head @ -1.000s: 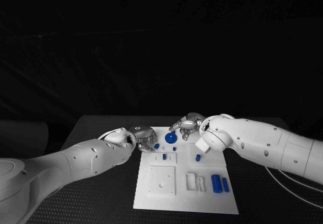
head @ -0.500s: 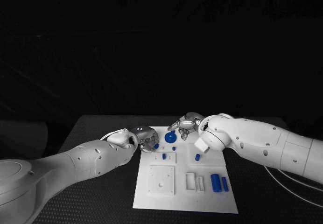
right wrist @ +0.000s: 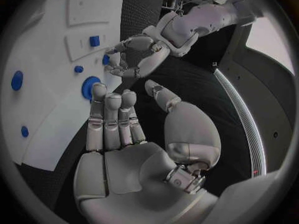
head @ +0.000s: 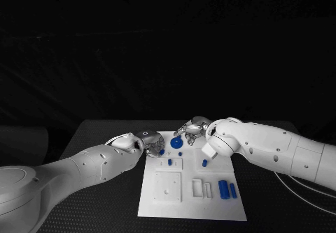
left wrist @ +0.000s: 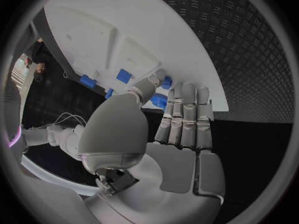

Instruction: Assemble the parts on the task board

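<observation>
The white task board (head: 183, 204) lies in the middle of the black table. My left hand (head: 149, 142) is at the board's far left edge, with thumb and fingertip open beside a small blue peg (head: 162, 152), also seen as the peg (left wrist: 166, 83) and the peg (right wrist: 106, 59). My right hand (head: 193, 131) hovers at the far edge with its fingers (right wrist: 109, 114) straight and thumb apart, fingertips just above a round blue disc (head: 176, 143) (right wrist: 89, 87). It holds nothing.
More blue parts stand on the board: a small stud (head: 180, 154), a piece in a raised plate (head: 169, 162), a peg (head: 205, 163) and two cylinders (head: 223, 189) near the right edge. White blocks (head: 169, 187) fill the near half.
My left hand has edged slightly right toward the small blue peg. The right hand and the disc have barely moved.
</observation>
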Controlling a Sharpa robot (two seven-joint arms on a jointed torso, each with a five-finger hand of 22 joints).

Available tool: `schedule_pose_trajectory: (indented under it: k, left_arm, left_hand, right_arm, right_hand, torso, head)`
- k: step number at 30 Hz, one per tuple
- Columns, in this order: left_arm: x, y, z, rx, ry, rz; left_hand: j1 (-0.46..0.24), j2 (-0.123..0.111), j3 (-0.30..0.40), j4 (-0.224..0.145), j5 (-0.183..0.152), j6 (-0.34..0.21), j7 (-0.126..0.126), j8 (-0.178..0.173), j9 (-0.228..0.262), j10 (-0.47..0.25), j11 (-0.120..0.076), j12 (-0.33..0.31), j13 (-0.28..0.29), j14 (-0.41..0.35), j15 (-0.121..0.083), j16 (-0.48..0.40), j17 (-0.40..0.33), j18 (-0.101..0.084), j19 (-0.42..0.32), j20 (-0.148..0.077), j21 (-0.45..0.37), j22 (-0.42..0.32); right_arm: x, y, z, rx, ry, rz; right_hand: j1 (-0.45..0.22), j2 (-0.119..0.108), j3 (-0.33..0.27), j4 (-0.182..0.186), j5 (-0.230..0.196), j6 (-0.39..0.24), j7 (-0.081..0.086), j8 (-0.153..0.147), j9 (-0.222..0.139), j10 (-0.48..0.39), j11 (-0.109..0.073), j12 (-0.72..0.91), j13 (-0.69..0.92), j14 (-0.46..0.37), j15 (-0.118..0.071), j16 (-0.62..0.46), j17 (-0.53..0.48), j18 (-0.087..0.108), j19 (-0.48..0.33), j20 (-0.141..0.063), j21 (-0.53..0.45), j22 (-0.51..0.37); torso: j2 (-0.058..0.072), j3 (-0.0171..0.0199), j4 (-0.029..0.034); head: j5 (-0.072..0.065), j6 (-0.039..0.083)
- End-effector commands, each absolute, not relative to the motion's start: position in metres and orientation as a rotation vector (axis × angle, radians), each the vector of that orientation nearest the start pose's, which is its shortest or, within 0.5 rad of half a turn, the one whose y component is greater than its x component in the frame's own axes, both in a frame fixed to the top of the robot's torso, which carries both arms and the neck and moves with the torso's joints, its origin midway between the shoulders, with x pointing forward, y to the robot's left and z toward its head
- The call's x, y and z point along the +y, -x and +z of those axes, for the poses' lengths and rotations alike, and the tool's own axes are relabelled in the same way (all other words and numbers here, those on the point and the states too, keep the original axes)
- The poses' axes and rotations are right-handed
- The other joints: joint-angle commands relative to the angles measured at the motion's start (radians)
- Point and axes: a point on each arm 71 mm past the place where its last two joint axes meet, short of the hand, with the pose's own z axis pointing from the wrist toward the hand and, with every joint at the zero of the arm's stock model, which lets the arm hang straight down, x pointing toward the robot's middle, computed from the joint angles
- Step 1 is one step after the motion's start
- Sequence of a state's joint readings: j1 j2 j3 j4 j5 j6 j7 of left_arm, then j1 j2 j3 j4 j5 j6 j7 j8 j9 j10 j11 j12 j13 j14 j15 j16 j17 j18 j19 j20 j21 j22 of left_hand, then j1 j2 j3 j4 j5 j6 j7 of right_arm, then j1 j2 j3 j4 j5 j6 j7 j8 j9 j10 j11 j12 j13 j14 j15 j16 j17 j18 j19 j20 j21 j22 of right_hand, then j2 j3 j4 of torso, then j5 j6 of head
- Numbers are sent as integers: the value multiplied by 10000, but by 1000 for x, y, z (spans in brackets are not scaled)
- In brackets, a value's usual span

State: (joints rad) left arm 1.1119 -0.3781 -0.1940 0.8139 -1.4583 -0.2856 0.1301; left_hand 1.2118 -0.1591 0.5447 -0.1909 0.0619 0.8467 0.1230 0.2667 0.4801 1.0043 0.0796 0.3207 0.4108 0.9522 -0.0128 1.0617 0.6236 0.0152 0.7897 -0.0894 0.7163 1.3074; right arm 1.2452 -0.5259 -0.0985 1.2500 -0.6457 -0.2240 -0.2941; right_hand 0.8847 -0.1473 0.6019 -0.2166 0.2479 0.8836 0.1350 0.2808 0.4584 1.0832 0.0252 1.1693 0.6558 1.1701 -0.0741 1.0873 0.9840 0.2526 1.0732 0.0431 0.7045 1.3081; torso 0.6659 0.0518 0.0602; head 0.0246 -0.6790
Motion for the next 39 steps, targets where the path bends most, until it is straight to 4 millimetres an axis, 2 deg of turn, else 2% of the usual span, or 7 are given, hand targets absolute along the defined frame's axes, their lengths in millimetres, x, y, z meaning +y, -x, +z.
schedule_pose_trajectory:
  k: [1, 10, 13, 17, 23, 34, 39]
  left_arm:
    - [152, -539, -317, 18675, -3599, -5522]
    - [147, -537, -320, 18755, -3675, -5652]
    - [148, -537, -322, 18958, -3700, -5595]
    - [150, -535, -326, 19218, -3859, -5610]
    - [150, -532, -331, 19473, -4089, -5586]
    - [150, -530, -338, 19494, -4179, -5453]
    - [150, -532, -337, 19160, -4153, -5412]
  left_hand:
    - [3, 110, 26, -5, 64, 63, 18, 42, -20, -70, -35, 22, -43, -24, -84, 45, 9, 31, -50, -280, 56, 231]
    - [38, 169, 55, -65, 62, -14, -95, 3, -56, -84, -27, 88, -53, -23, -86, 70, 8, 16, -57, -289, 73, 228]
    - [183, 291, 175, -168, 65, -36, -197, -5, -75, -86, -29, 153, -53, -22, -93, 93, 10, 12, -60, -297, 84, 226]
    - [329, 220, 548, -163, -51, -10, -224, 14, -101, -138, -23, 240, -77, -47, -84, 112, 0, -8, -63, -295, 92, 224]
    - [436, 322, 754, -253, -29, 105, -268, 83, -98, -197, -51, 307, -97, -107, -81, 136, 2, -31, -120, -289, 104, 234]
    - [236, 345, 758, -246, -75, 310, -40, 192, -95, -81, -86, 570, -52, -123, -100, 261, 40, -50, -148, -305, 190, 237]
    - [-34, 88, 513, -210, -74, 353, 31, 218, -103, 32, -92, 736, -19, -72, -130, 335, 53, -38, -104, -338, 259, 234]
  right_arm:
    - [-124, -525, -222, 20722, -6247, 8603]
    - [-123, -524, -221, 20728, -6205, 8619]
    - [-123, -524, -221, 20733, -6199, 8625]
    - [-124, -524, -221, 20733, -6199, 8625]
    - [-124, -524, -221, 20735, -6199, 8626]
    - [-123, -524, -220, 20724, -6186, 8650]
    - [-123, -524, -220, 20722, -6182, 8653]
  right_hand:
    - [-60, 6, 52, -13, 36, -4, 51, -55, -13, -73, 9, -30, 12, 18, -64, 49, 10, 92, -82, 15, 42, 202]
    - [-62, 5, 51, -12, 36, -3, 51, -55, -13, -72, 9, -32, 18, 18, -64, 50, 12, 92, -83, 15, 46, 202]
    - [-63, 5, 51, -11, 35, -3, 51, -55, -13, -72, 9, -33, 21, 18, -64, 50, 12, 92, -84, 15, 48, 201]
    - [-64, 4, 51, -11, 35, -3, 51, -55, -13, -71, 9, -35, 25, 18, -64, 50, 13, 92, -85, 15, 50, 201]
    - [-66, 3, 50, -10, 34, -2, 51, -55, -13, -71, 9, -37, 29, 17, -64, 51, 14, 92, -87, 16, 54, 200]
    - [-71, 1, 49, -6, 33, -1, 50, -55, -13, -69, 9, -42, 42, 17, -64, 52, 17, 92, -90, 16, 61, 199]
    - [-72, 2, 50, -4, 33, 0, 50, -55, -12, -69, 9, -44, 46, 17, -64, 53, 18, 92, -92, 16, 64, 198]
  torso:
    - [7, 3, -10]
    - [-6, -5, 8]
    - [-15, -3, 13]
    - [-20, -3, 13]
    - [-15, -7, 11]
    - [-3, -1, 6]
    - [-6, 1, 4]
  head:
    - [-14, -14]
    - [-50, -45]
    - [-62, -56]
    - [-63, -66]
    - [-80, -77]
    - [-80, -97]
    - [-75, -112]
